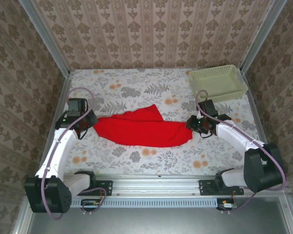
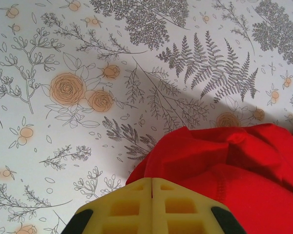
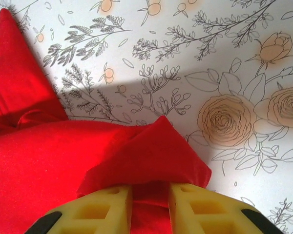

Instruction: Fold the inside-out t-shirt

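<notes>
The right claw [image 3: 150,187] pinches a fold of the inside-out t-shirt [image 3: 63,156]. The left claw [image 2: 151,181] is squeezed tight on its other end. The shirt lies stretched between them. It is best to lift both ends together, evenly, so it keeps flat.

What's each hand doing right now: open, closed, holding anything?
Left hand: closed at the shirt edge; whether it pinches cloth cannot be told.
Right hand: closed on a fold of the shirt.

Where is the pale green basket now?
In the top external view, the pale green basket sits far right on the table, beyond the right gripper, apart from the red t-shirt.
</notes>
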`<action>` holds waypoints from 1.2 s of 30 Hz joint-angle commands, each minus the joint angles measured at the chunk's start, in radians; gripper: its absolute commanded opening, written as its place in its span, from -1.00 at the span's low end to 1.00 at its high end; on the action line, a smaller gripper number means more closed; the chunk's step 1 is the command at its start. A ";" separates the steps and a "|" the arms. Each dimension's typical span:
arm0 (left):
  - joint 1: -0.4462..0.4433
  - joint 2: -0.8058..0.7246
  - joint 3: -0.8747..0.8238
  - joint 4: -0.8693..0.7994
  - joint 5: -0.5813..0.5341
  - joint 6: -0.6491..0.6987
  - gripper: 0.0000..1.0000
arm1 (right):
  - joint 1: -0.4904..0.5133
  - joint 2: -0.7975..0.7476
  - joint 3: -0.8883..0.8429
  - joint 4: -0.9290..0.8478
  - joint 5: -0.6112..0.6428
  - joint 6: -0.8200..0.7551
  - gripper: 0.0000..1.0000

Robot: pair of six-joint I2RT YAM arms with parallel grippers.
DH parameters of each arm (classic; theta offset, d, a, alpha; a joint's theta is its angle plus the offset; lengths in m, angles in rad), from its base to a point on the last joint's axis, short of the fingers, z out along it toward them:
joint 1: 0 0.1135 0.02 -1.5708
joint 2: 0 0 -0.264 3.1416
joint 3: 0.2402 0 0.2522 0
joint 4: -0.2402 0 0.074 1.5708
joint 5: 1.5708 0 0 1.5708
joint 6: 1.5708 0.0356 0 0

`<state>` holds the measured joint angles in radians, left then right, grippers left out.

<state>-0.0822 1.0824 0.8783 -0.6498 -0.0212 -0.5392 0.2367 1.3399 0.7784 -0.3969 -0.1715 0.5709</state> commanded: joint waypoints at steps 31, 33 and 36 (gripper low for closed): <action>0.058 -0.018 0.154 -0.004 0.001 -0.022 -1.00 | 0.001 -0.317 0.233 -0.435 0.214 -0.100 -0.98; 0.059 0.002 0.142 0.006 0.015 -0.028 -1.00 | 0.013 -0.276 0.144 -0.338 0.118 -0.079 -0.75; 0.058 0.038 0.138 -0.003 -0.003 -0.021 -1.00 | 0.057 -0.221 0.023 -0.149 0.030 -0.045 -0.55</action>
<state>-0.0311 1.0908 1.0111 -0.6445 -0.0219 -0.5499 0.2623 1.0660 0.8864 -0.6399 -0.0051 0.5041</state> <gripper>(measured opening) 0.053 0.216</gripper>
